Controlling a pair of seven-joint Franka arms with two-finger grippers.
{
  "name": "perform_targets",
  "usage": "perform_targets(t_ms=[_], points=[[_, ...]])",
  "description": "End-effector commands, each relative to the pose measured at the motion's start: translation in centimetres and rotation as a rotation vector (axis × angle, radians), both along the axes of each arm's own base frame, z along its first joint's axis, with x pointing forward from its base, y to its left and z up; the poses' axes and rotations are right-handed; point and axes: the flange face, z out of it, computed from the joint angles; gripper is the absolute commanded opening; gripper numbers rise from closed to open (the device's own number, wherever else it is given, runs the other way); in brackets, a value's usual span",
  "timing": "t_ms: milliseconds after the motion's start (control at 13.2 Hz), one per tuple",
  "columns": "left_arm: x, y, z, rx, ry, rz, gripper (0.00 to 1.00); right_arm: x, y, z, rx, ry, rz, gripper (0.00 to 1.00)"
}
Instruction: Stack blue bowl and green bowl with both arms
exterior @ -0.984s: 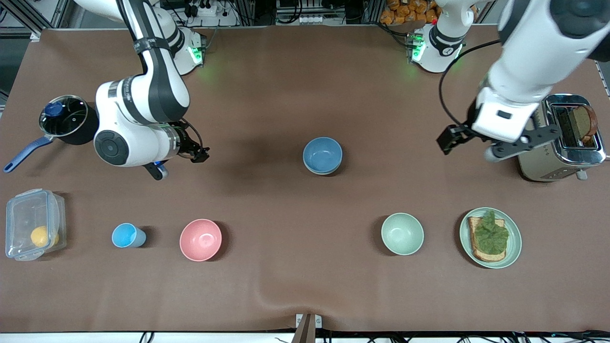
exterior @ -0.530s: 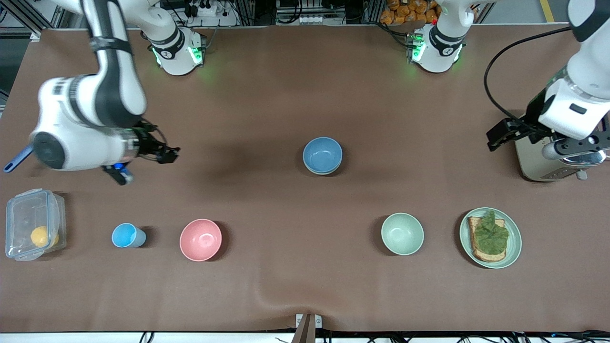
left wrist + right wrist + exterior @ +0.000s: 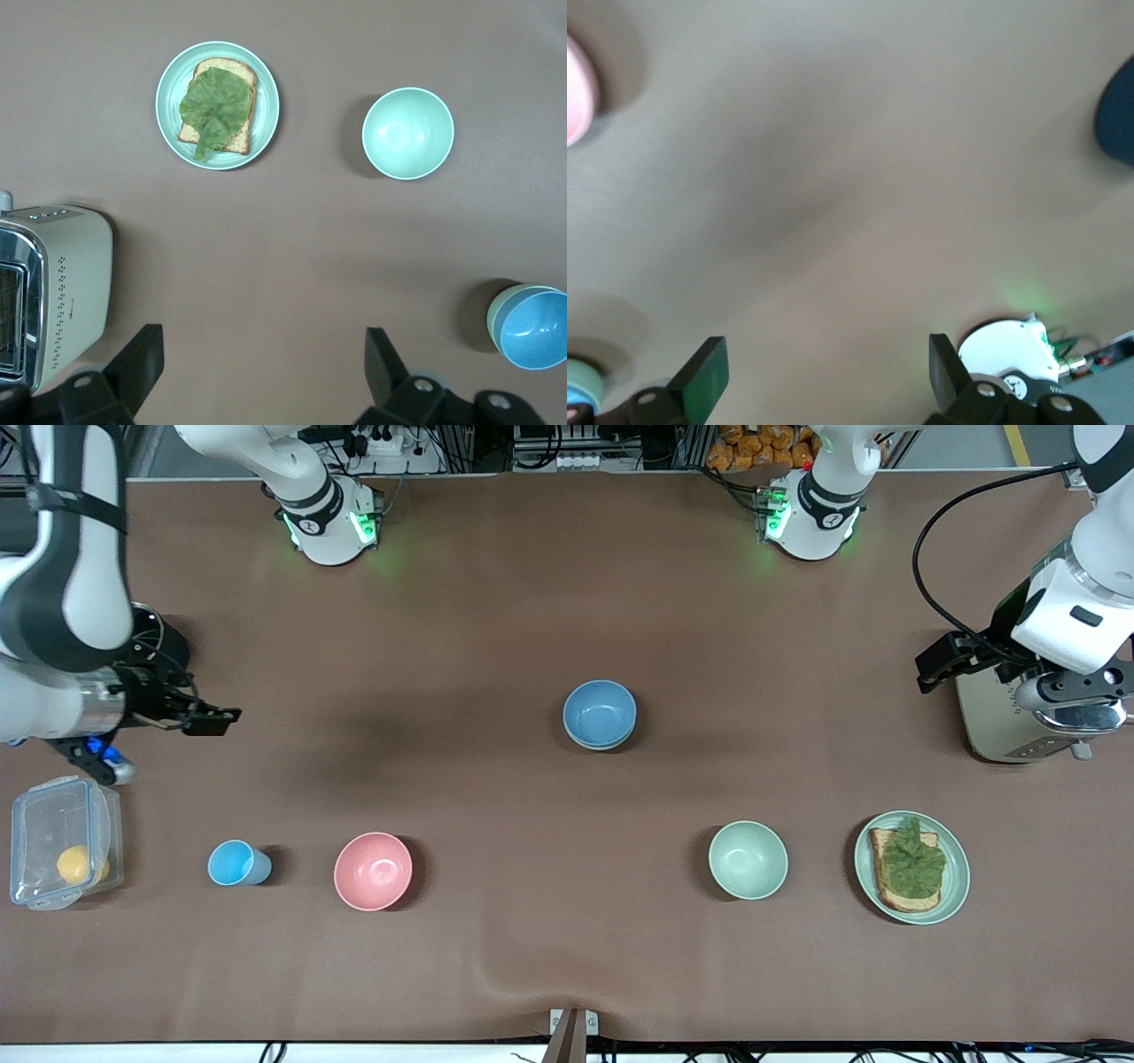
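Observation:
The blue bowl (image 3: 600, 710) sits nested inside the sage-green bowl (image 3: 599, 746) at the middle of the table; only a sliver of the green rim shows under it. The left wrist view shows the same stack, the blue bowl (image 3: 537, 329) inside the green bowl (image 3: 493, 312). My left gripper (image 3: 1076, 691) is open and empty, up over the toaster; its fingers (image 3: 142, 361) frame bare table. My right gripper (image 3: 96, 760) is open and empty, up over the table between the pot and the clear box; its fingers (image 3: 706, 370) frame bare table.
A mint-green bowl (image 3: 748, 859) and a plate (image 3: 961, 879) with toast and lettuce lie nearer the camera toward the left arm's end. A toaster (image 3: 1001, 731) stands there too. A pink bowl (image 3: 373, 871), blue cup (image 3: 235, 863), clear box (image 3: 53, 841) and dark pot (image 3: 166, 646) lie toward the right arm's end.
Both arms have swung outward from the middle, the right toward its end of the table, the left over the toaster. The stacked bowls have not moved.

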Motion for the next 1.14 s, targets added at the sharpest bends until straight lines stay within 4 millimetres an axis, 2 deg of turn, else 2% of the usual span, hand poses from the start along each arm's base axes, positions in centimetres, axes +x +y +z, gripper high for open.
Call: perform_targets(t_ms=[0,303,530,681,1060], points=[[-1.0,0.3,0.9,-0.022,0.016,-0.020,1.00,-0.9,0.7,5.3,-0.036,-0.080,0.101,1.00],[-1.1,0.2,0.7,-0.023,0.021,-0.020,1.00,-1.4,0.7,10.5,-0.045,-0.259,0.158,1.00],[-1.1,0.2,0.7,-0.032,0.022,-0.019,1.00,-1.6,0.5,13.2,-0.033,-0.378,0.196,1.00],[-1.2,0.2,0.8,-0.034,0.021,-0.022,1.00,-1.8,-0.6,14.3,-0.040,-0.413,0.187,1.00],[-1.2,0.2,0.8,-0.041,0.022,-0.019,1.00,-2.4,0.1,15.9,-0.040,-0.457,0.225,1.00]])
